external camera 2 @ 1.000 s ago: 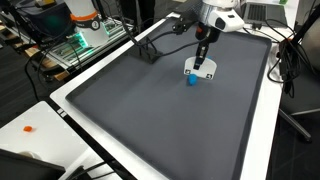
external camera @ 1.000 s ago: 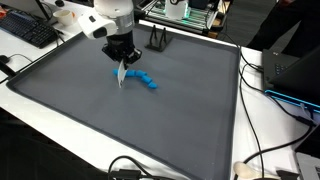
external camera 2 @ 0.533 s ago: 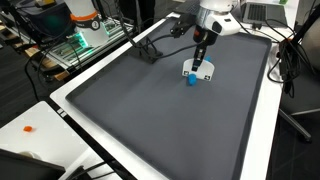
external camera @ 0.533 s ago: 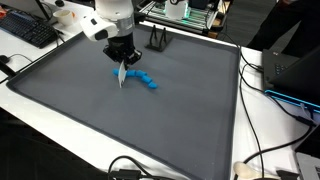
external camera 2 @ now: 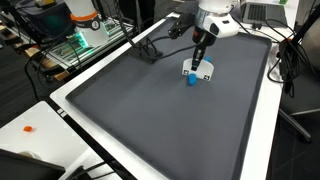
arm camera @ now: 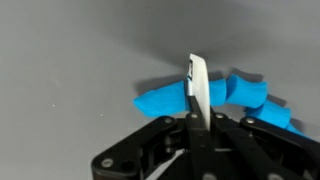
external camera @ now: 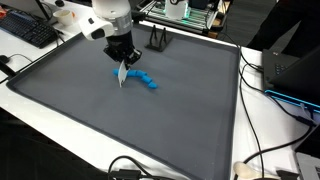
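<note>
White card (arm camera: 197,85), pinched by its flat faces in the clenched end effector (arm camera: 198,120) and so hanging edge-down, poised just above, perhaps touching, the blue piece (arm camera: 160,100) lying on the grey tabletop (external camera: 150,130).

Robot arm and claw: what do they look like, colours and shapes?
The arm is glossy white, built from bulky, rounded segments. The claw below it is matte black and much slimmer. In the wrist view, its two black fingers are angular links that taper toward the tips.
</note>
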